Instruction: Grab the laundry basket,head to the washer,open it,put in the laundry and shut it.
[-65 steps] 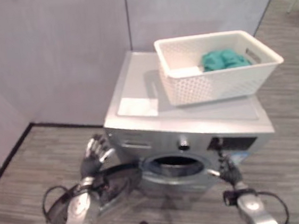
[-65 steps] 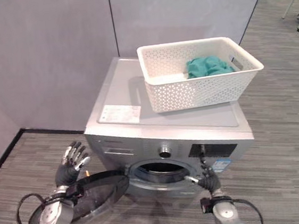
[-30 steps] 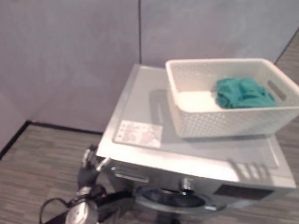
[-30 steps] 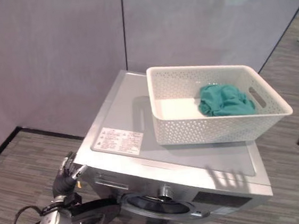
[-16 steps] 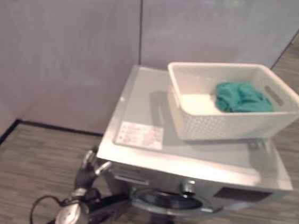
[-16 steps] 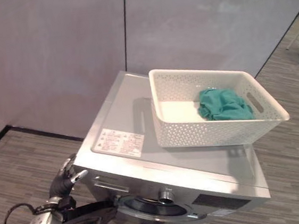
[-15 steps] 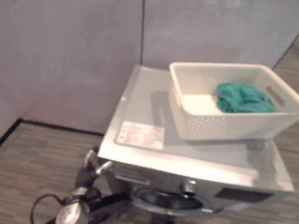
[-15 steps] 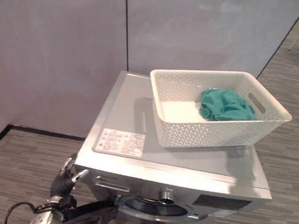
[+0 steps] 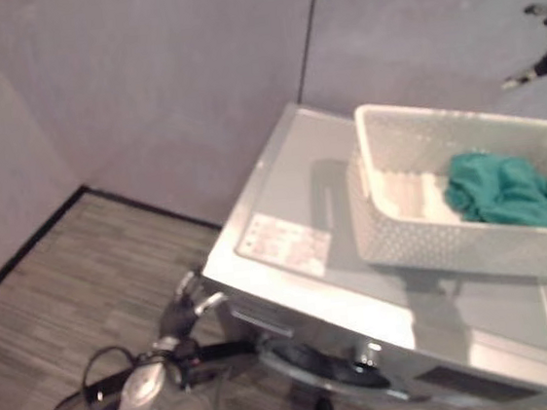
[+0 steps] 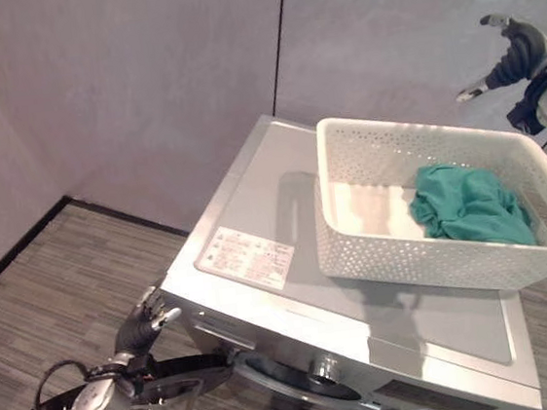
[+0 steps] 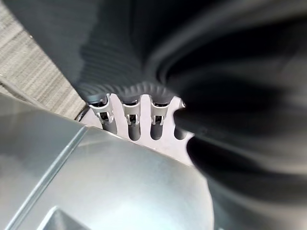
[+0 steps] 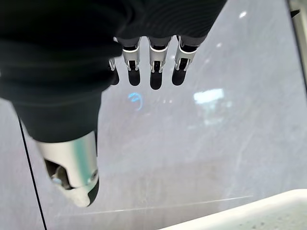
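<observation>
Grey partition walls (image 10: 143, 82) meet a grey wood-grain floor (image 10: 54, 257) along a dark baseboard (image 10: 23, 246).

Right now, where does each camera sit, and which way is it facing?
Left and right eye views: on the head, looking down at the washer, basket and green laundry; left hand low, right hand raised.
Left wrist view: along the left hand toward the washer's grey front.
Right wrist view: along the right hand toward the wall; shares the basket rim.
</observation>
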Controlling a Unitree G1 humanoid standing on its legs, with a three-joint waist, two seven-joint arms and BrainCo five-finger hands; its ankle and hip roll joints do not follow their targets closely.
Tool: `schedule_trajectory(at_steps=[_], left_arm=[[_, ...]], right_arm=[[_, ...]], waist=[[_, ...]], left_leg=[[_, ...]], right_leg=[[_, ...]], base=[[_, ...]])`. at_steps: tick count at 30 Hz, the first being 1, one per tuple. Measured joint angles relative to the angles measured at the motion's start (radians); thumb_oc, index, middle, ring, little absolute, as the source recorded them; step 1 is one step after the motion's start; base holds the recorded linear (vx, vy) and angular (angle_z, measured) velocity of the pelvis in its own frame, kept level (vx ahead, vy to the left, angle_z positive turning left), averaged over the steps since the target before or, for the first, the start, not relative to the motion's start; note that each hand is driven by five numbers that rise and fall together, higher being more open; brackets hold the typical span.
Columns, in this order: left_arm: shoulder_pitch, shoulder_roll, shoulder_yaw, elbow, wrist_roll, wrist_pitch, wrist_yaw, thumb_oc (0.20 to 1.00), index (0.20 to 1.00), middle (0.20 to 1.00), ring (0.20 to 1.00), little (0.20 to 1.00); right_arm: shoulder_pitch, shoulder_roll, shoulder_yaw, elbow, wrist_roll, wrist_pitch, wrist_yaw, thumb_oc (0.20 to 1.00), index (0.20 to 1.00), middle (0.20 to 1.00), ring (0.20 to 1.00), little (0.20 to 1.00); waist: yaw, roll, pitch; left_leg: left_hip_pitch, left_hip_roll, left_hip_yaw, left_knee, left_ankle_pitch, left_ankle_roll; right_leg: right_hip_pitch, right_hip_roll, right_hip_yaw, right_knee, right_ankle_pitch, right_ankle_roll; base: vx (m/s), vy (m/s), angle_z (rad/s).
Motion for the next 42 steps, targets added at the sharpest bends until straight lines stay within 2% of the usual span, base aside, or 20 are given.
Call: schedule_trajectory(at_steps=[3,5,9,10,14,16,23,27,39,42], left_arm=[[0.004,-0.001,-0.003,0.001,0.001,0.003,-0.003,1.000,1.000,1.000,1.000,1.000],[0.009,-0.002,0.003,0.001,0.003,0.005,-0.003,1.000,1.000,1.000,1.000,1.000],[0.011,-0.001,0.036,0.002,0.010,0.002,-0.001,1.000,1.000,1.000,1.000,1.000],[0.013,-0.002,0.045,0.003,0.010,-0.002,0.000,1.000,1.000,1.000,1.000,1.000],[0.024,-0.001,0.064,0.003,0.010,-0.008,0.000,1.000,1.000,1.000,1.000,1.000],[0.025,0.003,0.065,0.002,0.010,-0.017,0.000,1.000,1.000,1.000,1.000,1.000],[0.020,0.010,0.055,0.002,0.010,-0.022,-0.002,1.000,1.000,1.000,1.000,1.000],[0.017,0.009,0.044,0.002,0.010,-0.023,-0.003,1.000,1.000,1.000,1.000,1.000],[0.021,0.010,0.027,-0.004,0.010,-0.023,-0.010,1.000,1.000,1.000,1.000,1.000],[0.025,0.009,0.028,-0.011,0.009,-0.023,-0.012,1.000,1.000,1.000,1.000,1.000]], right_arm=[[0.103,-0.087,-0.016,-0.083,-0.024,-0.002,0.031,1.000,1.000,1.000,1.000,1.000],[0.276,-0.155,-0.128,-0.214,-0.021,-0.002,0.062,1.000,1.000,1.000,1.000,1.000],[0.367,-0.204,-0.181,-0.318,-0.009,-0.014,0.093,1.000,1.000,1.000,1.000,1.000],[0.467,-0.253,-0.260,-0.376,0.022,-0.017,0.107,1.000,1.000,1.000,1.000,1.000],[0.661,-0.345,-0.406,-0.476,0.060,-0.025,0.140,1.000,1.000,1.000,1.000,1.000],[0.752,-0.345,-0.471,-0.473,0.072,-0.024,0.159,1.000,1.000,1.000,1.000,1.000],[0.794,-0.341,-0.468,-0.474,0.096,-0.022,0.201,1.000,1.000,1.000,1.000,1.000],[0.798,-0.309,-0.466,-0.468,0.095,-0.021,0.209,1.000,1.000,1.000,1.000,1.000],[0.950,-0.264,-0.475,-0.426,0.065,-0.001,0.235,1.000,1.000,1.000,1.000,1.000],[1.032,-0.267,-0.518,-0.428,0.050,-0.002,0.248,1.000,1.000,1.000,1.000,1.000]], waist=[[-0.007,-0.005,0.003],[-0.025,-0.005,0.010],[-0.055,-0.008,0.032],[-0.054,-0.005,0.038],[-0.064,-0.002,0.041],[-0.065,-0.010,0.045],[-0.054,-0.014,0.047],[-0.051,-0.017,0.045],[-0.046,-0.017,0.043],[-0.046,-0.020,0.043]], left_leg=[[-0.006,0.001,-0.016,0.000,0.000,0.000],[-0.001,-0.001,-0.014,0.000,0.000,0.000],[0.011,-0.002,0.004,-0.001,-0.001,0.000],[0.012,-0.002,0.011,-0.001,-0.001,0.000],[0.010,-0.001,0.023,-0.003,-0.002,0.000],[0.012,-0.003,0.028,-0.002,-0.002,-0.001],[0.016,-0.002,0.027,-0.001,-0.001,-0.001],[0.016,-0.002,0.019,0.000,-0.001,-0.001],[0.004,0.000,-0.005,0.000,-0.001,-0.001],[-0.008,0.002,-0.013,-0.001,0.000,-0.002]], right_leg=[[0.001,-0.001,-0.017,-0.001,0.000,0.000],[0.006,-0.002,-0.016,-0.002,0.000,0.000],[0.009,-0.001,-0.004,-0.004,0.000,0.000],[0.008,0.000,0.008,-0.004,0.000,0.000],[0.005,0.001,0.016,-0.004,-0.002,-0.001],[0.006,0.000,0.020,-0.004,-0.004,-0.003],[0.004,0.000,0.026,-0.004,-0.003,-0.004],[0.008,-0.001,0.012,-0.004,-0.003,-0.004],[0.008,-0.002,-0.015,-0.004,-0.003,-0.004],[0.003,-0.002,-0.022,-0.004,-0.005,-0.005]], base=[[0.02,-0.012,0.15],[0.02,0.005,0.00],[0.01,0.010,-0.14],[0.00,0.013,-0.15],[0.00,0.006,-0.10],[-0.02,-0.001,-0.07],[0.00,-0.001,0.00],[0.00,-0.016,0.07],[-0.01,-0.021,0.06],[-0.01,-0.029,0.08]])
